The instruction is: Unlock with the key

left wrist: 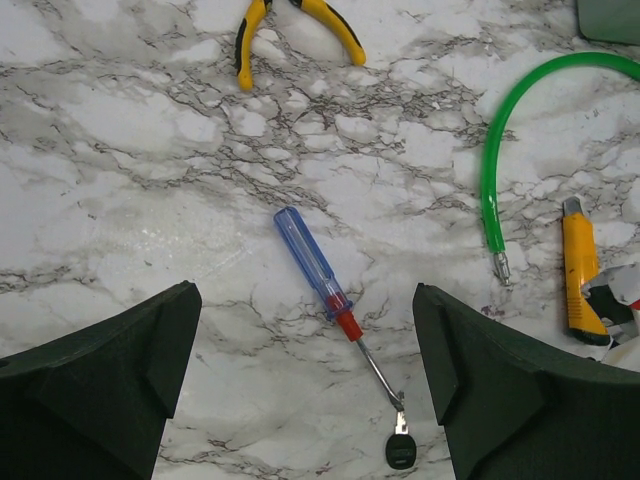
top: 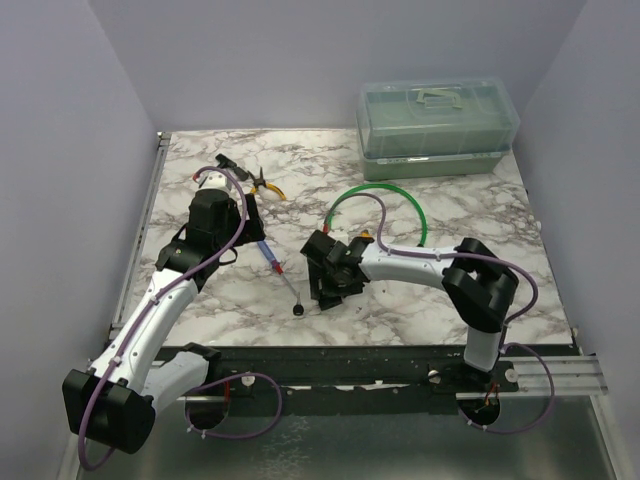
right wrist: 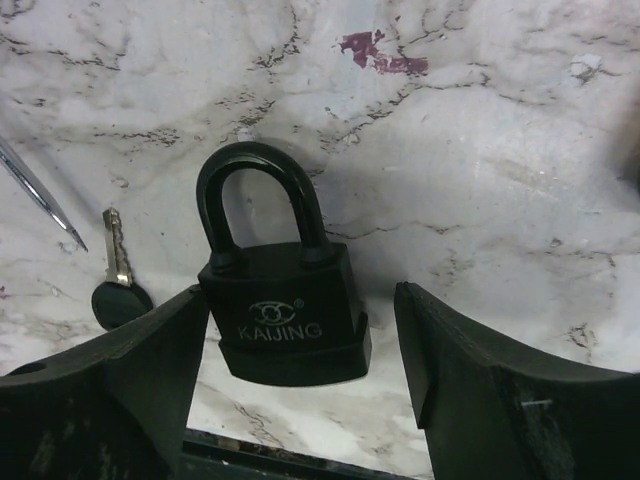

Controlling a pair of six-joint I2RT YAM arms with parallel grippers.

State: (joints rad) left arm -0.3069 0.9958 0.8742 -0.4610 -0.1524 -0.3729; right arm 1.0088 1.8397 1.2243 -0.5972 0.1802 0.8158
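The key (left wrist: 400, 440) is small, with a silver blade and a black head. It lies on the marble just past the screwdriver's tip, and also shows in the right wrist view (right wrist: 118, 280) and the top view (top: 299, 309). My left gripper (left wrist: 305, 300) is open and empty above the screwdriver and the key. The black padlock (right wrist: 280, 310), shackle closed, lies on the marble between the fingers of my open right gripper (right wrist: 300, 315). Its left finger (right wrist: 150, 360) is at the lock's side; the right finger stands apart. In the top view the right gripper (top: 332, 275) hides the padlock.
A blue-and-red-handled screwdriver (left wrist: 320, 265) points at the key. Yellow pliers (left wrist: 295, 25) lie further back. A green cable (left wrist: 495, 150) and a yellow utility knife (left wrist: 580, 270) lie to the right. A green toolbox (top: 437, 125) stands at the back right.
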